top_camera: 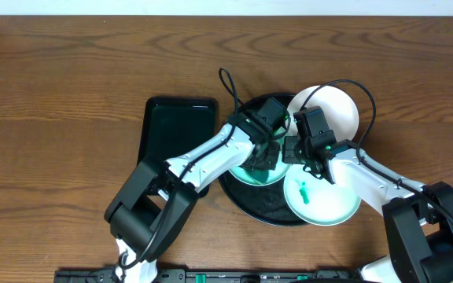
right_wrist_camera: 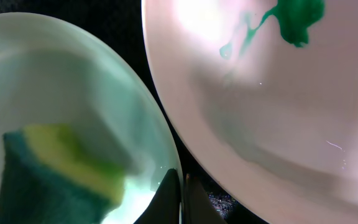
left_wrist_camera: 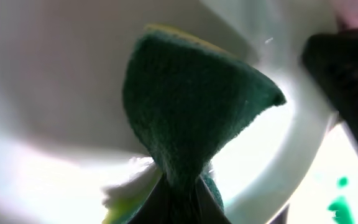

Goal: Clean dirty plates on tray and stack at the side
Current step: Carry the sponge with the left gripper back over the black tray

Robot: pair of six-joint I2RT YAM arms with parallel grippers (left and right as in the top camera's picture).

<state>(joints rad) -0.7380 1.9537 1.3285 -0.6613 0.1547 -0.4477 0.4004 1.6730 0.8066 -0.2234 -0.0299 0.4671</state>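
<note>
Three plates lie on the round black tray (top_camera: pixel 264 209). My left gripper (top_camera: pixel 264 161) (left_wrist_camera: pixel 179 200) is shut on a green and yellow sponge (left_wrist_camera: pixel 191 106) (right_wrist_camera: pixel 55 177), which presses into the left mint plate (top_camera: pixel 252 176) (right_wrist_camera: pixel 73 74). The rim of that same plate sits beside my shut, empty right gripper (top_camera: pixel 291 149) (right_wrist_camera: pixel 182 200). A second mint plate (top_camera: pixel 325 200) at the tray's front right carries a green smear (top_camera: pixel 305 193). The white plate (top_camera: pixel 333 110) (right_wrist_camera: pixel 278 118) at the back right looks clean.
A smaller black rectangular tray (top_camera: pixel 178 130) lies just left of the round one. Both arms cross over the round tray, close together. Bare wooden table (top_camera: pixel 69 94) spreads to the left and back.
</note>
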